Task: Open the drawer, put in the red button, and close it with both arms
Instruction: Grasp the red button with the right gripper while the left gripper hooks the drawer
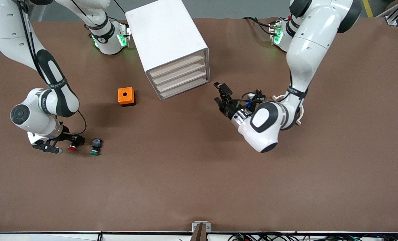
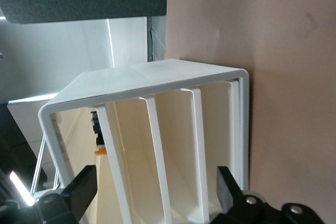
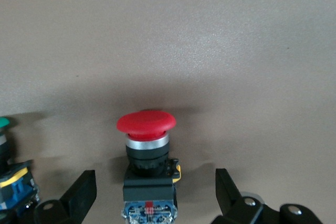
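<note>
The red button (image 1: pixel 73 147) lies on the table (image 1: pixel 199 187) toward the right arm's end, just beside the green button (image 1: pixel 95 147). The right gripper (image 1: pixel 60 144) sits low around the red button, fingers (image 3: pixel 79 195) spread to either side of it and not touching. The orange box (image 1: pixel 126 96) stands between the buttons and the cabinet (image 1: pixel 170 43). The drawer (image 1: pixel 177 67) is closed. The left gripper (image 1: pixel 220 93) hangs in front of the cabinet's drawer fronts, jaws spread and empty.
</note>
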`<state>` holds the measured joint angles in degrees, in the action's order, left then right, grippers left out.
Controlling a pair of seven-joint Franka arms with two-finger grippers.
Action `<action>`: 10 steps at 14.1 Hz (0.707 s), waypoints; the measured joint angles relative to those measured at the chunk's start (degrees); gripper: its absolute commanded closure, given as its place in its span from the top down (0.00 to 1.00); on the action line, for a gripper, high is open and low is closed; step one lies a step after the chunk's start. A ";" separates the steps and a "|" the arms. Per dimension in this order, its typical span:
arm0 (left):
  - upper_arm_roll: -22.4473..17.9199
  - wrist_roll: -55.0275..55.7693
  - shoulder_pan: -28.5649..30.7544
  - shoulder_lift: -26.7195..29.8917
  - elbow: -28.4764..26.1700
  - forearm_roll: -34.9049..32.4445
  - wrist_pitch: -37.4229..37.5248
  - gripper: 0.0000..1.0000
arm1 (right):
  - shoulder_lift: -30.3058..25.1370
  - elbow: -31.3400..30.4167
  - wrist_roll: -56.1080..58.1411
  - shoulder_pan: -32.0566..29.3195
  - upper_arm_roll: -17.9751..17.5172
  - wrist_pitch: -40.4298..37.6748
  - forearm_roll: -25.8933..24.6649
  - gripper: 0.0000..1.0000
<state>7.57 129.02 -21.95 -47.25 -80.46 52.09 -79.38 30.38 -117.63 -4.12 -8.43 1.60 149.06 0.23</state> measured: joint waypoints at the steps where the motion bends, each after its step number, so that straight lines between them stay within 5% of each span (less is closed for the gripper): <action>1: 0.00 0.20 -0.75 -0.40 0.00 0.00 0.04 0.85 | 0.00 0.00 -0.01 0.00 0.00 -0.01 0.00 1.00; 2: -0.01 0.22 -1.16 -0.88 0.00 0.00 0.13 0.69 | 0.00 -0.01 -0.01 0.00 0.00 -0.02 0.00 1.00; 5: 0.01 0.22 -1.73 -2.24 0.00 0.67 0.72 0.53 | 0.00 -0.02 -0.02 0.00 -0.01 -0.13 0.00 1.00; 10: 0.41 0.22 -5.01 -3.49 -0.10 1.08 0.92 0.52 | -0.12 -0.02 0.00 0.01 -0.08 -2.22 0.00 0.00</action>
<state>7.98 129.24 -26.97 -50.74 -80.56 53.17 -78.45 30.26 -117.66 -4.12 -8.42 1.52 146.84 0.23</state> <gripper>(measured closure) 0.476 0.291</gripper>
